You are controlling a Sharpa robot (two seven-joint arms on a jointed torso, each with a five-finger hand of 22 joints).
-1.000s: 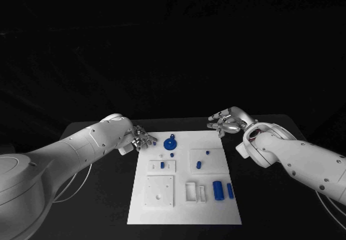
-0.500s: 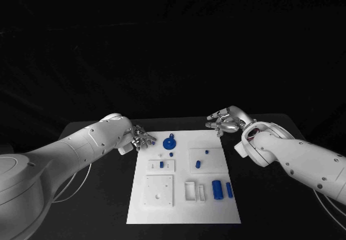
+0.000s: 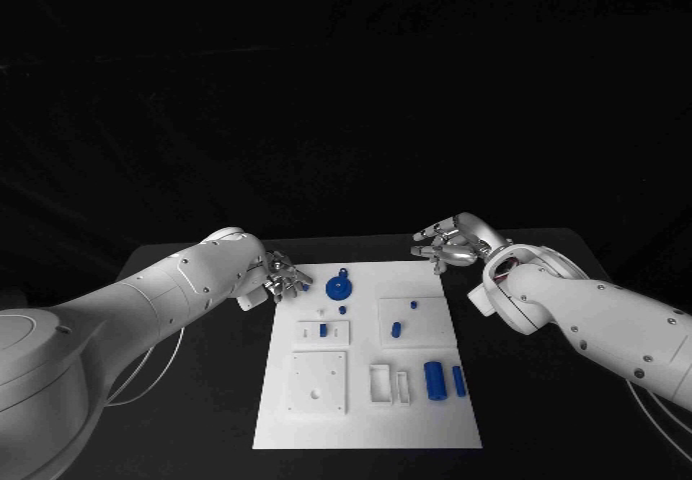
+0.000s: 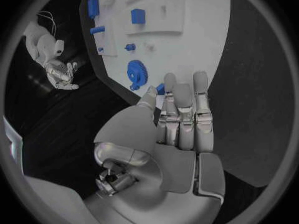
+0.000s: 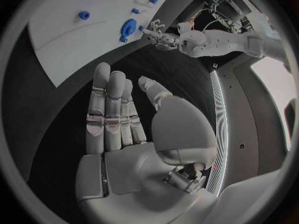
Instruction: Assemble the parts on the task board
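The white task board (image 3: 368,420) lies in the middle of the table with blue parts on it: a gear (image 3: 340,289) near its far end, small pegs (image 3: 395,326) and two cylinders (image 3: 434,376) nearer me. My left hand (image 3: 284,280) hovers at the board's far left edge, close to the gear (image 4: 137,72). A small blue piece (image 4: 160,88) sits on the board by its fingertips. My right hand (image 3: 447,245) hangs over the black table beyond the board's far right corner. Its fingers (image 5: 109,109) are straight, the thumb is apart, and it holds nothing.
White recessed blocks (image 3: 320,380) and a slotted holder (image 3: 389,384) stand on the near half of the board. Black table (image 3: 188,400) surrounds the board on both sides. In the left wrist view the right hand (image 4: 59,72) shows across the board (image 4: 187,35).
My right hand has stayed still. The left hand and the parts on the board have stayed where they were.
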